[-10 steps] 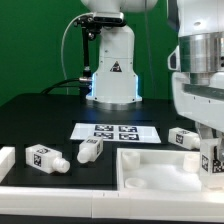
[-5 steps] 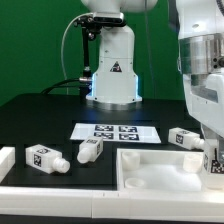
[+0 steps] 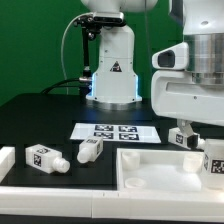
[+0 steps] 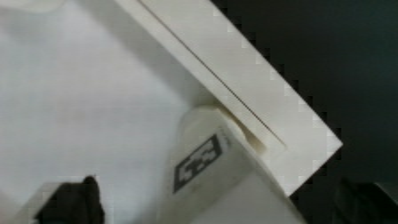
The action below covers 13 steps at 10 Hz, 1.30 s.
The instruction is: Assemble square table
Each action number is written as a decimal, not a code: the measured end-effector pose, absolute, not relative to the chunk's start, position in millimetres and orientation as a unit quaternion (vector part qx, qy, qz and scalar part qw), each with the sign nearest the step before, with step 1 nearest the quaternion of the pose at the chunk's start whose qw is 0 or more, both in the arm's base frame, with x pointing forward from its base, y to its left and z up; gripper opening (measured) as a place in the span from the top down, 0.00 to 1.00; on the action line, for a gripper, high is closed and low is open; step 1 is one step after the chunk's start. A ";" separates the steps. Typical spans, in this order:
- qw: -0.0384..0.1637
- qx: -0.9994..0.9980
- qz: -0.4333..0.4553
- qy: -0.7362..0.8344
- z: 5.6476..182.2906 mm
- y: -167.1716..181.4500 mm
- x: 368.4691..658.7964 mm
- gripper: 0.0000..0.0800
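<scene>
The black surface (image 3: 40,115) carries the white square top (image 3: 160,172) at five o'clock in the exterior view. The pincer (image 3: 200,128) hangs over the top's three-o'clock end, spread and holding nothing. The marker board (image 3: 115,131) lies at the top's eleven o'clock. One leg (image 4: 210,160) sits inside the top against its rim, clear of a dark fingertip (image 4: 71,200). A second leg (image 3: 183,137) lies at the top's one o'clock. A third leg (image 3: 90,150) and a fourth leg (image 3: 42,157) lie at its nine o'clock.

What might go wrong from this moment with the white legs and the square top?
The white blocky leg standing against the raised rim of the white square plastic tabletop may be only loosely seated; a bump could tip it. A second tagged leg lies on the black table close below the robot's white arm; a careless descent might knock it away.
</scene>
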<state>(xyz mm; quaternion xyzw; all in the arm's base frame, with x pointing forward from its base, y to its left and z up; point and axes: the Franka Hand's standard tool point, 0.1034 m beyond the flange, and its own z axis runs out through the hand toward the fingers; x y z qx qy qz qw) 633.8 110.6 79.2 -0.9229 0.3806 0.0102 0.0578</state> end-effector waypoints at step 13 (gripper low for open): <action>0.049 -0.870 -0.035 0.489 71.5 103.6 643.0 0.64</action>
